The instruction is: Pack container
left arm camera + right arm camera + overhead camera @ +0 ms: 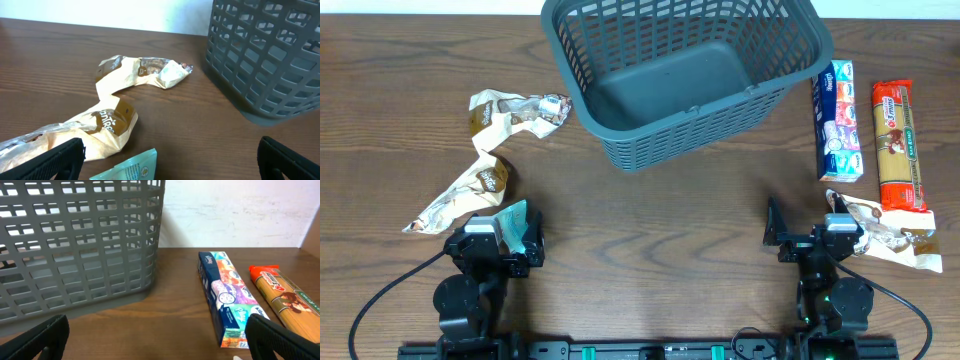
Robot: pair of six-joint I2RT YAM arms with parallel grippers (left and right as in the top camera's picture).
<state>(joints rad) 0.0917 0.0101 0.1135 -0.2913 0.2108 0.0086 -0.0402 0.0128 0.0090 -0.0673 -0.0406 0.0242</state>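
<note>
The left gripper (170, 167) and right gripper (160, 342) both stand wide open. The basket (665, 138), ahead between them, is probably light and stiff; its thick rim gives the best hold.

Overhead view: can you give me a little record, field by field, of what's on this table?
container: grey basket, empty
left of it: strip of tan snack packets; teal packet by the left gripper
right of it: blue box, orange packet, tan packet
left gripper: open
right gripper: open
</note>
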